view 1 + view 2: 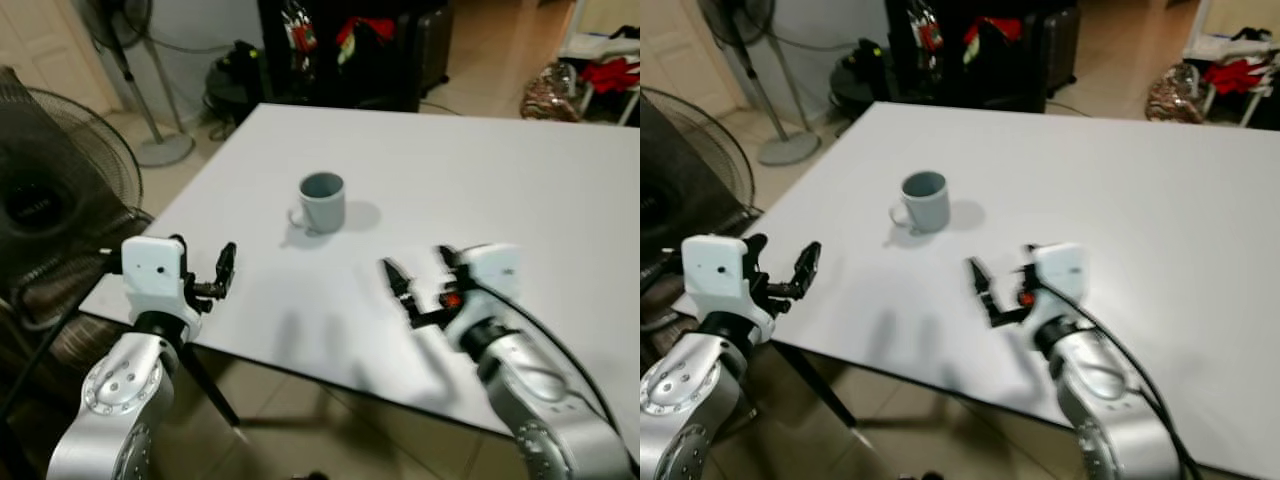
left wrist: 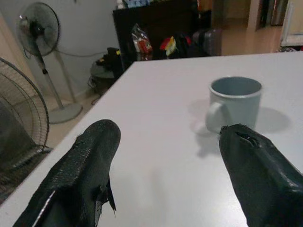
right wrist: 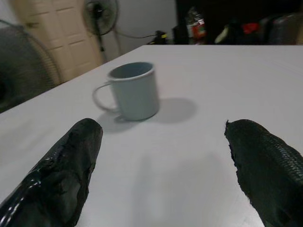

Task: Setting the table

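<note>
A grey-blue mug (image 1: 322,201) stands upright on the white table (image 1: 480,170), its handle turned toward the table's left front. My left gripper (image 1: 205,262) hovers open at the table's left front corner, well short of the mug. My right gripper (image 1: 420,270) is open too, low over the table a little to the right of the mug and nearer to me. In the left wrist view the mug (image 2: 234,104) sits beyond the spread fingers (image 2: 80,175). The right wrist view has the mug (image 3: 132,90) ahead, closer to one of its fingers (image 3: 61,170). Neither gripper holds anything.
A large floor fan (image 1: 60,170) stands close to the table's left front corner, and a pedestal fan (image 1: 140,60) further back. Dark furniture and bags (image 1: 340,50) line the far side. The table's near edge (image 1: 300,375) runs just below both grippers.
</note>
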`<state>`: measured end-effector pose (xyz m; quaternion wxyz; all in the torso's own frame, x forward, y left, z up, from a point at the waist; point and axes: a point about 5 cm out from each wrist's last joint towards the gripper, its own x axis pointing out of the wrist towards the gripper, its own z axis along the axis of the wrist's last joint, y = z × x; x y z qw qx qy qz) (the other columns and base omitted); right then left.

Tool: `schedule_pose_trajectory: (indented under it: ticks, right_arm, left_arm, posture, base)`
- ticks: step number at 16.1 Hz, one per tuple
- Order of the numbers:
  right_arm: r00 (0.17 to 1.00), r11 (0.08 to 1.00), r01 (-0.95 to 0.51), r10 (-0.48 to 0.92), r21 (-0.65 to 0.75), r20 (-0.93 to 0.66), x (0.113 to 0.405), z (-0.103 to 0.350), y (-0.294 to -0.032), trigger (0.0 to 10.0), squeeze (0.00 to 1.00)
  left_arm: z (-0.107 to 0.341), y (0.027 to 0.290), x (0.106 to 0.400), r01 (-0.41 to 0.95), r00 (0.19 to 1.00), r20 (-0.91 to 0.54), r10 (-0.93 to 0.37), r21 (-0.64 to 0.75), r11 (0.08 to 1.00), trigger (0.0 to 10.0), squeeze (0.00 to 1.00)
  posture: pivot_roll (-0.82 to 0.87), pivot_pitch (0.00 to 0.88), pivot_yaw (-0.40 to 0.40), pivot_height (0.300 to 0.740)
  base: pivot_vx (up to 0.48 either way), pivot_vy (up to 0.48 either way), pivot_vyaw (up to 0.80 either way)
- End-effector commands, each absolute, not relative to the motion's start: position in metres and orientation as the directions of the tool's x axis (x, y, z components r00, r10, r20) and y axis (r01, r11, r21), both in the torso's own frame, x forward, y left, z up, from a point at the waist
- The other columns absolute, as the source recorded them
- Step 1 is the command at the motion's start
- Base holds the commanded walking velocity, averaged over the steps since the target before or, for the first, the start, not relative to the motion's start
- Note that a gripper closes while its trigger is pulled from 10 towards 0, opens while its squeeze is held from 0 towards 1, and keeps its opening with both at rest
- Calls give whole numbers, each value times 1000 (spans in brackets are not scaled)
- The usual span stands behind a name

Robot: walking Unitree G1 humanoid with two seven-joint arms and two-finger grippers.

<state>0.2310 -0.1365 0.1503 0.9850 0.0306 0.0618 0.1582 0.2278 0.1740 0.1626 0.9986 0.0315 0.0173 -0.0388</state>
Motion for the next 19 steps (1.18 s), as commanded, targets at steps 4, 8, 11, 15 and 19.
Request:
schedule_pose_trajectory:
  ticks: [4, 8, 11, 15, 19]
  right_arm:
    - [938, 943, -325, 331, 75, -99, 234, 152, -134, 10000, 0]
    - [919, 925, -366, 377, 102, -113, 233, 148, -128, 10000, 0]
    - [903, 910, -399, 412, 115, -122, 233, 147, -124, 10000, 0]
    - [911, 916, -380, 394, 125, -121, 235, 145, -128, 10000, 0]
    - [904, 909, -392, 409, 142, -127, 234, 144, -126, 10000, 0]
  left_arm:
    - [155, 183, 224, 33, 997, -72, -27, 82, 996, 10000, 0]
    - [159, 186, 216, -4, 998, -66, 9, 78, 997, 10000, 0]
    - [163, 186, 217, -6, 999, -53, 10, 79, 997, 10000, 0]
    - [166, 185, 217, 3, 999, -55, 2, 95, 996, 10000, 0]
    - [168, 183, 219, 19, 998, -60, -13, 95, 995, 10000, 0]
  posture:
    - [-95, 0, 97, 740]
    - [-58, 0, 66, 740]
    - [-49, 0, 64, 740]
    - [-48, 0, 78, 740]
    - [-44, 0, 87, 740]
  base:
    - [0, 0, 800]
    - [0, 0, 800]
    - [0, 0, 800]
    - [0, 0, 800]
    - [0, 0, 800]
